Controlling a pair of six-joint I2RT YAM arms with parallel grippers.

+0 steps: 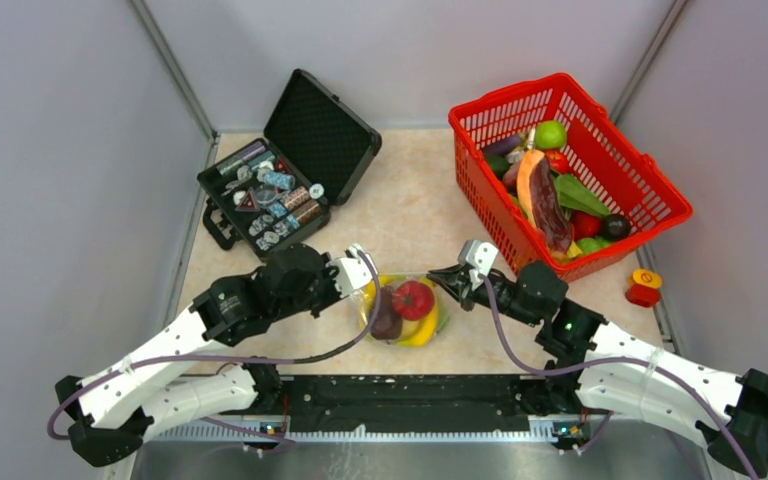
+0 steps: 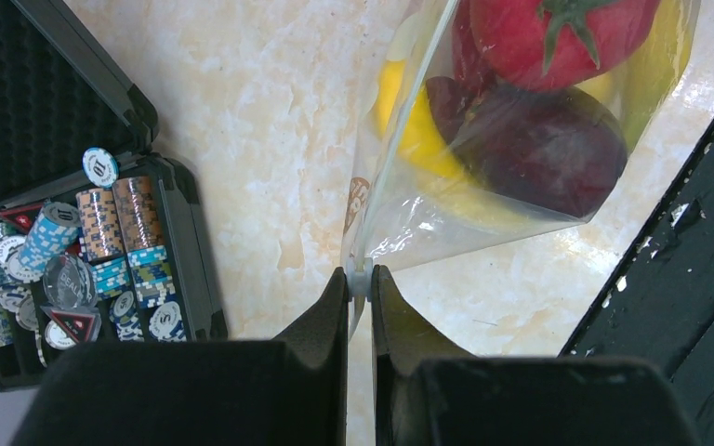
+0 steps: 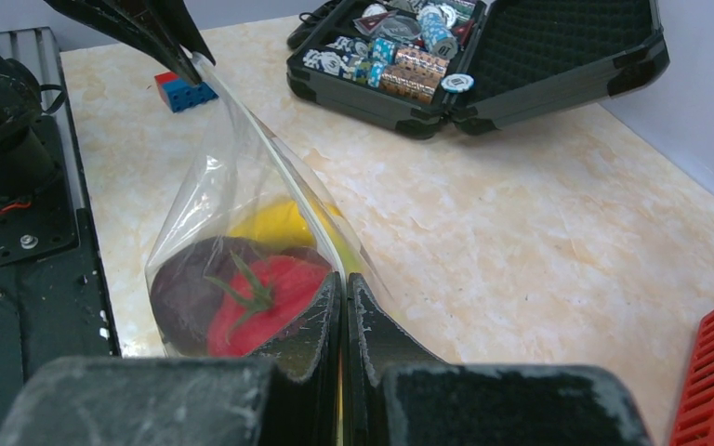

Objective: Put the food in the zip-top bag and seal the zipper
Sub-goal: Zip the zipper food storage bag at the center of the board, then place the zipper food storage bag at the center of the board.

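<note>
Marbled beige counter (image 1: pixel 410 200) between grey walls: loading looks done, and sealing is the step in hand.

A red basket (image 1: pixel 660 200) at upper right and an open black case (image 1: pixel 330 130) at upper left stand clear of the work. At lower centre of the overhead view lies the zip-top bag (image 1: pixel 405 312), with food (image 1: pixel 413 298) inside: a tomato, a dark purple piece and something yellow. The left tool (image 2: pixel 360 283) pinches one end of the zipper (image 2: pixel 400 139). The right tool (image 3: pixel 345 288) is pressed together on the other end, pulling it taut. Next, probably, one tool anchors while the other slides along the strip, squeezing.
</note>
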